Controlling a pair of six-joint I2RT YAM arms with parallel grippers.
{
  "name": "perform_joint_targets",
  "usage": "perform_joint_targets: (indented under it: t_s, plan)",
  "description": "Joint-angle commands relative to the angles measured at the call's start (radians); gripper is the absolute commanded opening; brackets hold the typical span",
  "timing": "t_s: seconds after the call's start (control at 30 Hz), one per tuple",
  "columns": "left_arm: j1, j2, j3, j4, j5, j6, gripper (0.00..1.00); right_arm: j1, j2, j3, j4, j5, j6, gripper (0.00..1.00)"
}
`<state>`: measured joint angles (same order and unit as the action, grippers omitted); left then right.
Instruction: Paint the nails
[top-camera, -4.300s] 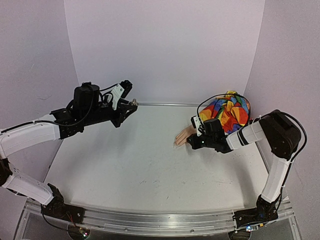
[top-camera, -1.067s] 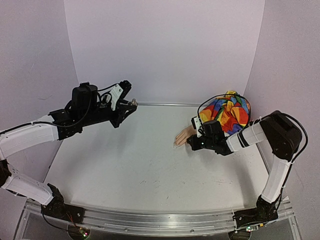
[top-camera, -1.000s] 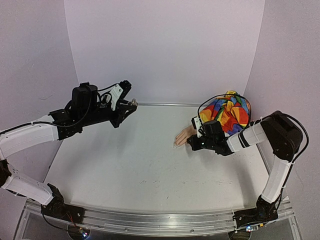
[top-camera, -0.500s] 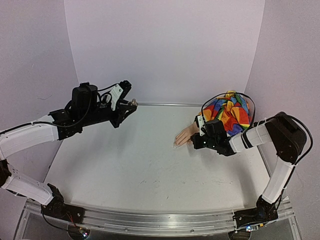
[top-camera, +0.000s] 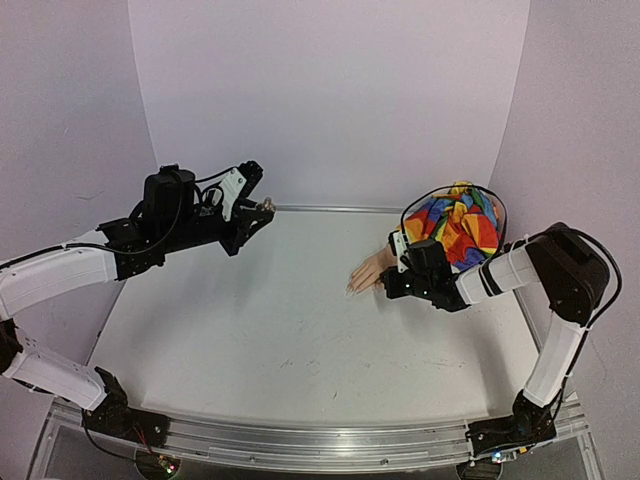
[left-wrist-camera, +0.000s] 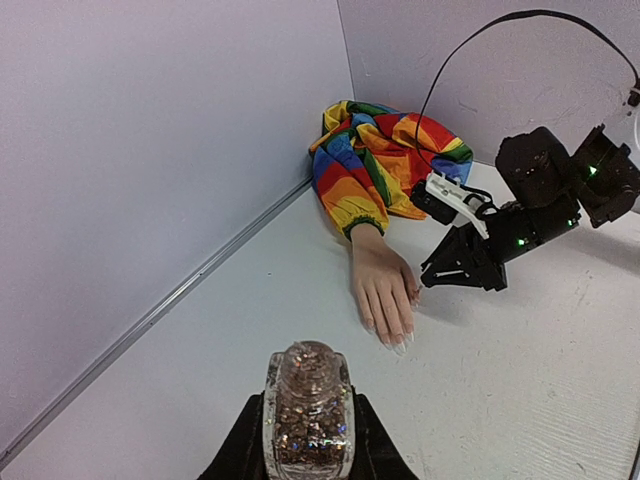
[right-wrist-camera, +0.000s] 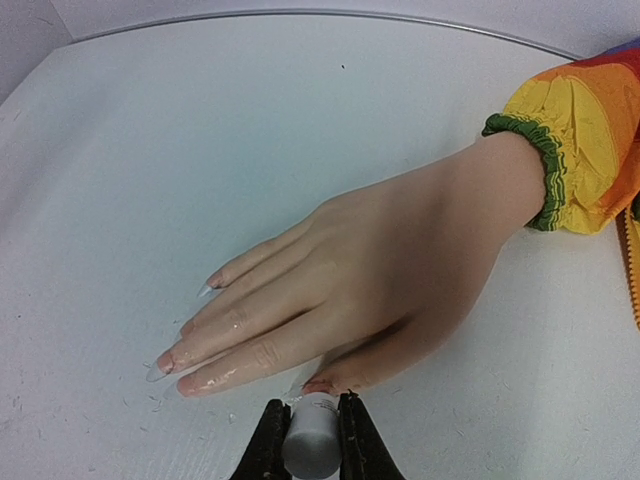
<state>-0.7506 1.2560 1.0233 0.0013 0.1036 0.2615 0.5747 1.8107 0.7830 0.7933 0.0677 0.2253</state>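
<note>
The peach mannequin hand (top-camera: 368, 270) lies palm down on the table, its rainbow sleeve (top-camera: 460, 225) bunched at the back right. Its pale nails (right-wrist-camera: 160, 368) point left; the fingers look wet and glossy. My right gripper (right-wrist-camera: 310, 408) is shut on a white brush cap (right-wrist-camera: 310, 445), whose tip sits at the reddish thumb nail (right-wrist-camera: 320, 383). In the top view this gripper (top-camera: 390, 284) is right beside the hand. My left gripper (top-camera: 262, 208) is raised at the back left, shut on a glittery polish bottle (left-wrist-camera: 308, 405). The hand (left-wrist-camera: 385, 290) lies far ahead of it.
The white table (top-camera: 280, 320) is enclosed by pale walls at the back and sides, with a metal rail along the back edge (top-camera: 320, 209). Small flecks lie on the table near the fingertips (right-wrist-camera: 150, 400). The right arm's cable (top-camera: 440, 192) loops over the sleeve.
My right gripper has shifted slightly right and nearer the thumb over the last second. The left arm and the bottle have not moved.
</note>
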Motion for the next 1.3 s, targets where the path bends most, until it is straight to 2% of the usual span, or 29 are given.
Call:
perform_joint_targets:
  t_s: [0.0,1.27]
  plan:
    - [0.007,-0.022,0.009,0.057,0.003,0.000,0.00,0.004,0.013,0.038,0.016,0.007,0.003,0.00]
    - [0.008,-0.034,0.005,0.057,-0.004,0.010,0.00,0.004,0.040,0.036,0.020,-0.095,0.019,0.00]
